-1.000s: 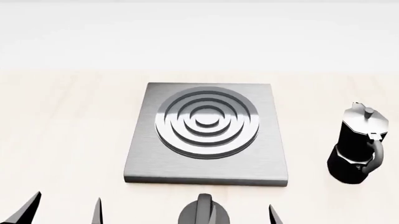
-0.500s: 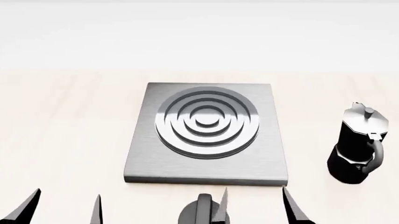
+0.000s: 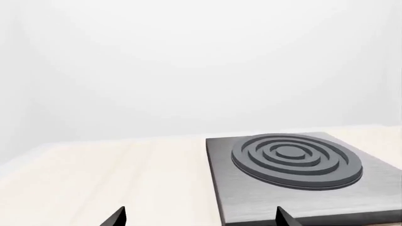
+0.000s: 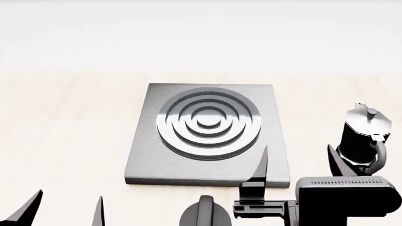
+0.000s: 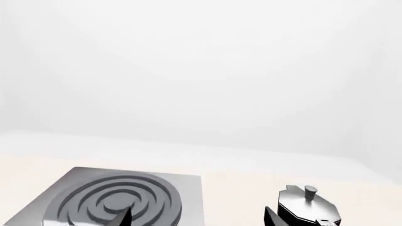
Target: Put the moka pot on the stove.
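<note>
The moka pot (image 4: 361,136), black with a silver lid, stands upright on the table to the right of the stove (image 4: 144,160), a grey slab with raised rings. My right gripper (image 4: 298,149) is open and holds nothing. It hovers over the stove's near right corner, just left of the pot, and its right finger (image 4: 336,162) overlaps the pot's base. The right wrist view shows the pot's lid (image 5: 308,207) beside one fingertip and the stove (image 5: 191,197) behind the other. My left gripper (image 4: 69,202) is open and holds nothing, low at the near left. The left wrist view shows the stove (image 3: 251,202).
A round black knob with a ridge (image 4: 206,212) sits on the table in front of the stove's near edge. The pale wooden table (image 4: 63,122) runs back to a white wall.
My right gripper has come up from the bottom edge of the head view and moved forward and right, towards the pot. The left gripper, pot and stove have not moved.
</note>
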